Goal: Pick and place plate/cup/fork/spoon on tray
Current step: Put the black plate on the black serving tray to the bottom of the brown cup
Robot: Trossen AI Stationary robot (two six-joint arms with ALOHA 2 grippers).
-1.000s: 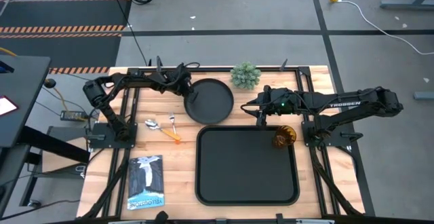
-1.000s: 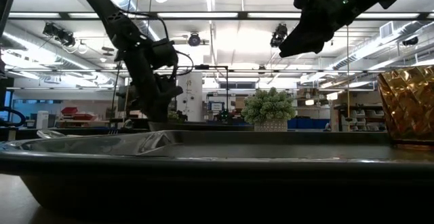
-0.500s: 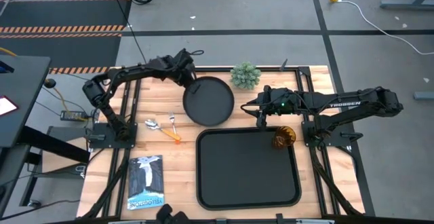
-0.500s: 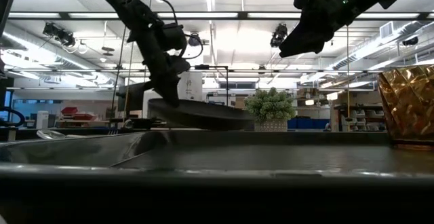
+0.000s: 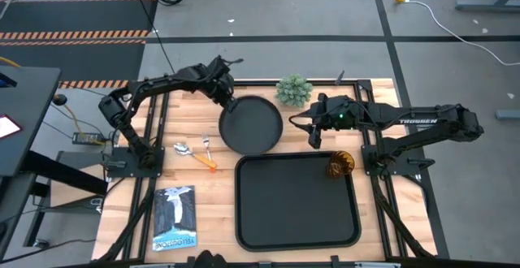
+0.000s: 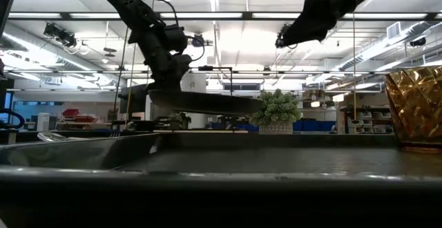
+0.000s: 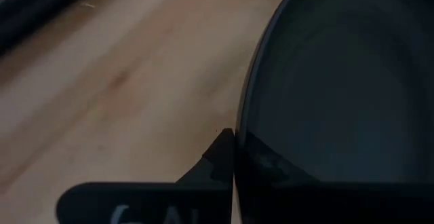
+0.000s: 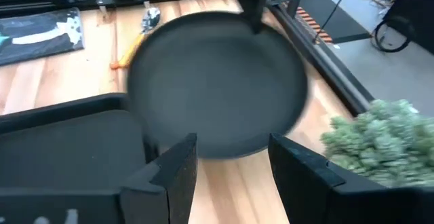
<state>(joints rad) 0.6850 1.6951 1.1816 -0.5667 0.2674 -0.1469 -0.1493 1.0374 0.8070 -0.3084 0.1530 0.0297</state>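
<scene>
The plate (image 5: pixel 251 124) hangs clear above the table (image 5: pixel 187 130), roughly level in the low view, just beyond the tray's (image 5: pixel 296 199) far edge. The left hand (image 5: pixel 227 100) grips the plate's rim at its far-left side; in the left wrist view both dark fingers show, closed on the rim from either side. The right hand (image 5: pixel 314 135) hovers beside the plate, its fingers (image 8: pixel 173 166) spread apart and holding nothing. The cup (image 5: pixel 340 164) stands in the tray's far right corner. The spoon (image 5: pixel 182 148) and fork (image 5: pixel 208 149) lie on the table, left of the tray, partly blocked in the right wrist view.
</scene>
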